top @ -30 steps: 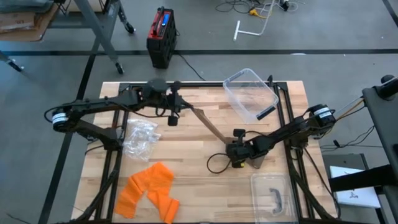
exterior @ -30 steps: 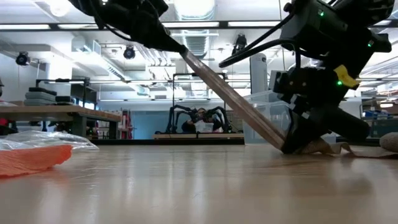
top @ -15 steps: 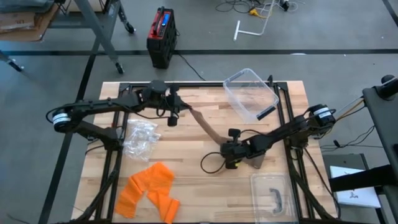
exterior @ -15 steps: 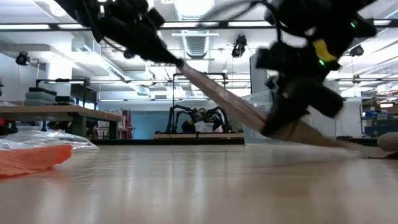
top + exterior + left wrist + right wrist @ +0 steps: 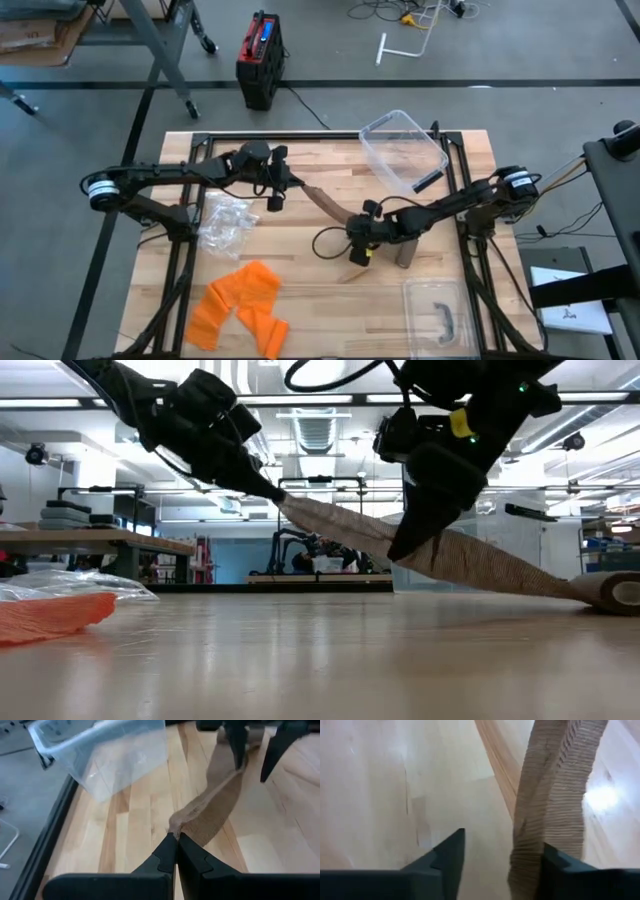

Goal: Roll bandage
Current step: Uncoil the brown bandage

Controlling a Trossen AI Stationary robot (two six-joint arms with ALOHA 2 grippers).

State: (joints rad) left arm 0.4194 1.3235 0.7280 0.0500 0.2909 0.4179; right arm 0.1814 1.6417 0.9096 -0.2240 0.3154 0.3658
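Note:
A tan bandage runs as a strip from my left gripper, which is shut on its free end, down across the table's middle to its rolled-up part, which lies on the wood at the right. My right gripper is open partway along the strip and lifted off the table. The strip passes between its two fingers. In the low view the strip slopes down from the left gripper to the roll. My left gripper pinches the bandage's bunched free end between its two fingertips, coming level and slightly downward from the table's left side. The end is lifted clear of the wood, and the strip leads away from it along the fingers' line. My right gripper has the strip's edge against the inner face of one finger; the other finger stands apart from it. The fingers slant down across the strip, which stays off the table there.
A clear plastic bin lies tipped at the far right. A clear bag and orange bandage lie at the left. A clear lid lies near the front right. A black cable loop hangs beside the right gripper.
My right gripper has risen off the table and gone toward the table's left along the strip, rolling its wrist. My left gripper has come down with the bandage's end. The strip, steep before, now slopes shallowly, and the roll lies bare on the wood.

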